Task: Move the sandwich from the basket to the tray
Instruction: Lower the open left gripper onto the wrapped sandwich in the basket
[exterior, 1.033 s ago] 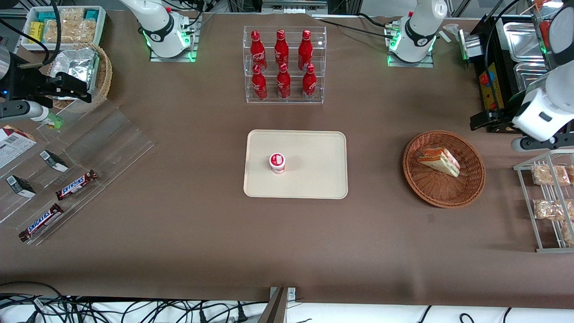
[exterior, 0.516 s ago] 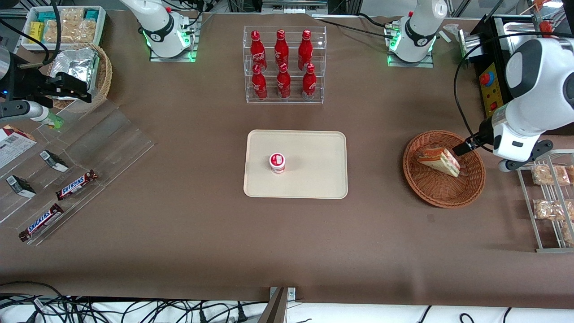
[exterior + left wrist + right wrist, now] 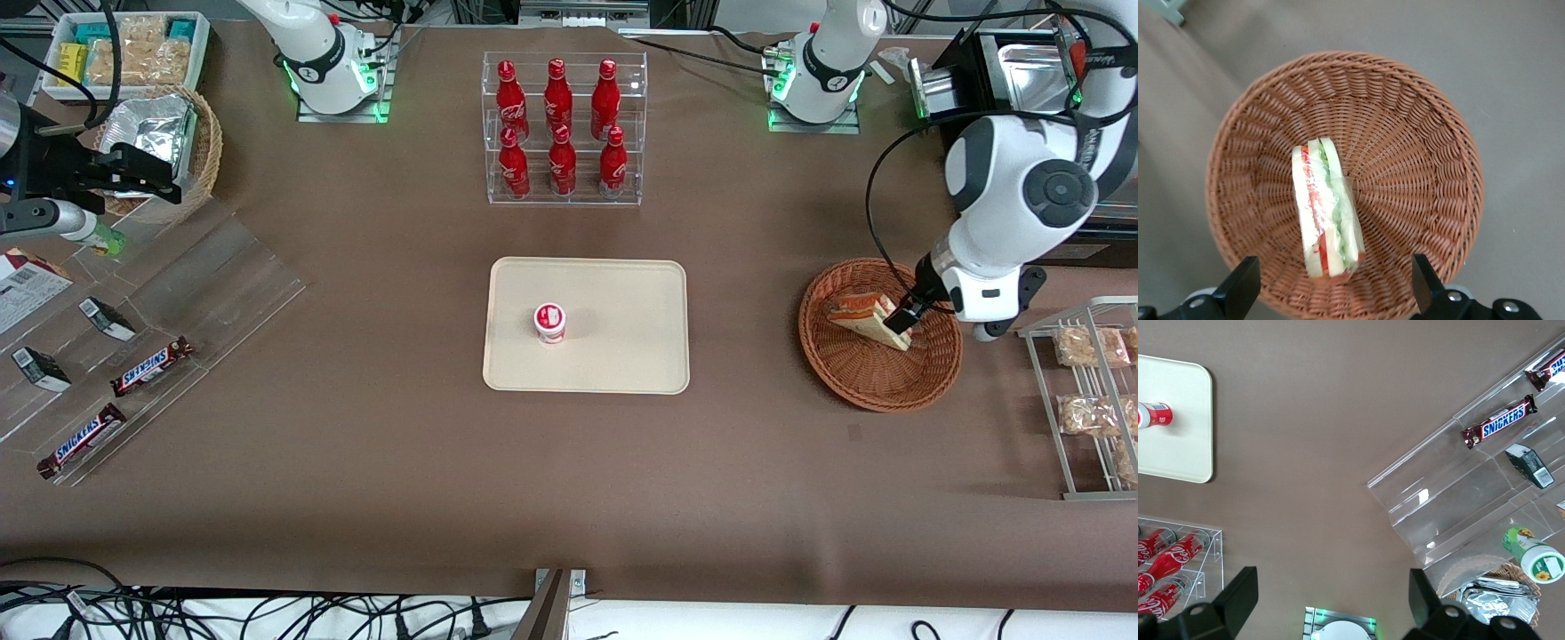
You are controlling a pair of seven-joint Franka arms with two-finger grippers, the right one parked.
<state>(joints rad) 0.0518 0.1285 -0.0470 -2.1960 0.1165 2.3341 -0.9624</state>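
From the front, the basket point(image 3: 880, 334) holds the sandwich point(image 3: 867, 318); the tray point(image 3: 587, 325) carries a small red-and-white cup point(image 3: 549, 322). The gripper point(image 3: 900, 318) hangs above the sandwich's end, its arm bent down over the basket.

At the left wrist, the sandwich point(image 3: 1325, 208) lies in the basket point(image 3: 1405, 133) between the spread fingers point(image 3: 1238, 288), untouched.

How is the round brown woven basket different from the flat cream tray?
The round reddish-brown wicker basket is woven with sloping sides; the cream-beige rectangular tray is smooth, flat and low-rimmed. The basket holds a wrapped triangular sandwich; the tray holds a small red-and-white cup. The open left end effector hangs above the basket, not the tray. Both rest on the brown table.
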